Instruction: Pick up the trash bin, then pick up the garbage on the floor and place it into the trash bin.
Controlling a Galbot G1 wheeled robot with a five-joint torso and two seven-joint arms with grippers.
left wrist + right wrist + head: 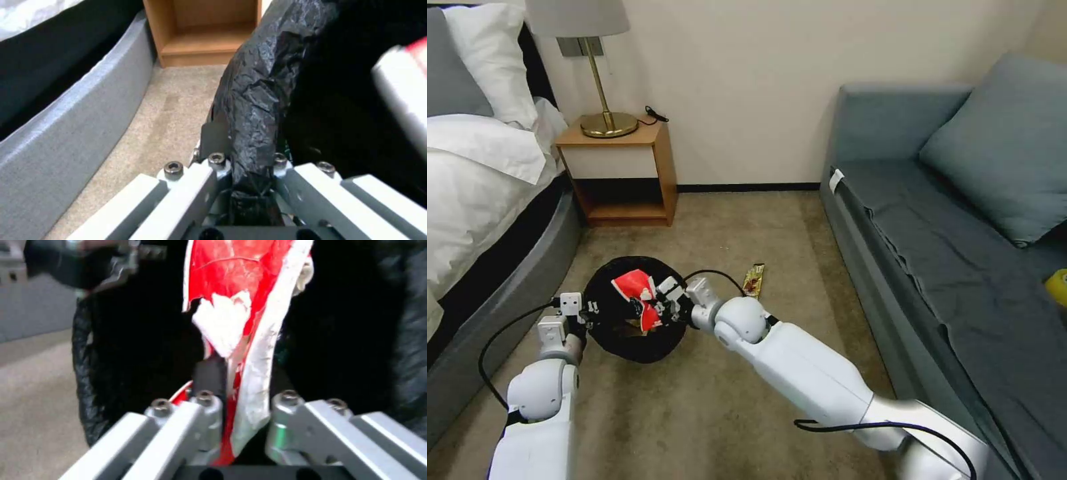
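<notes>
Right tool (657,301), just left of the frame's centre in the head view, pinches the red snack packet (639,293) over the mouth of the trash bin (627,343); the right wrist view shows its fingers (209,376) pressed on the packet. Left tool (589,313) is clamped on the bin's bag-covered rim at the bin's left side. A gold-brown candy wrapper (753,280) lies on the beige carpet (714,413) just right of the bin. A bed (474,173) with white bedding fills the left edge, a wooden nightstand (624,173) with a brass lamp (602,87) stands upper left, and a grey-blue sofa (960,253) with a cushion (1000,147) runs along the right.
</notes>
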